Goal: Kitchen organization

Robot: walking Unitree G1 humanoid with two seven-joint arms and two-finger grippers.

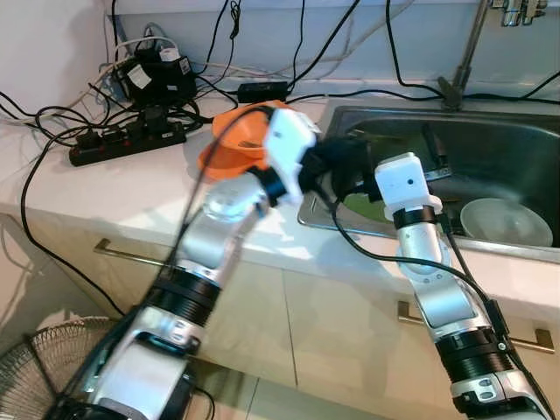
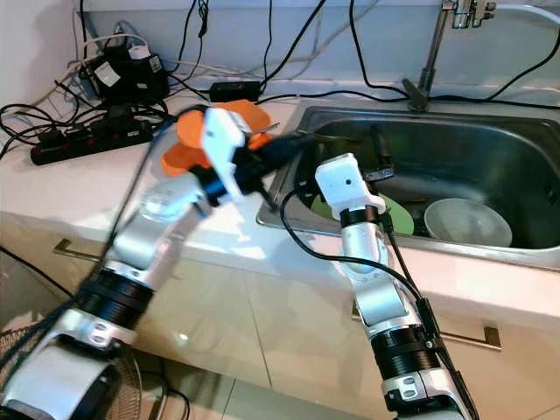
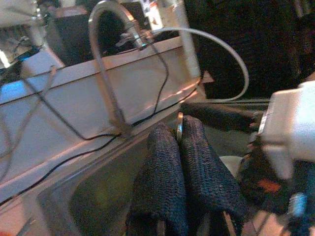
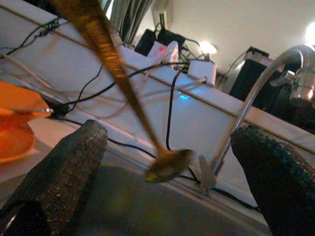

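Closest to us, our two silver arms reach up from six o'clock toward the stainless steel sink (image 1: 516,249), which takes up the two o'clock part of the scene. Our left gripper (image 3: 178,130) crosses over the sink's near corner with its two black fingers pressed together on a thin piece of metal. We take this to be the handle end of the long brass-coloured metal spoon (image 4: 123,88). The spoon hangs slantwise in front of our right gripper (image 4: 172,132), whose fingers are spread wide with nothing between them. We judge the spoon is held there over the basin either to pass it across or to drop it in with the dishes.

In the basin lie a flat green plate (image 2: 398,216) just beyond our right wrist and a white round bowl (image 1: 503,220) at three o'clock of it. On the pale countertop (image 1: 114,197), just beside the sink at nine o'clock of it, sits a stack of orange plastic dishes (image 1: 234,144), partly hidden by our left wrist.

A curved metal tap (image 1: 464,52) rises at one o'clock behind the basin. Black cables trail along the back wall to a black power strip (image 1: 127,144) at ten o'clock. The two wrists are crowded together over the sink edge, and our own loose black cable loops between them, so we think a snag is the likeliest trouble. A wire fan guard (image 1: 39,372) stands on the floor at seven o'clock.
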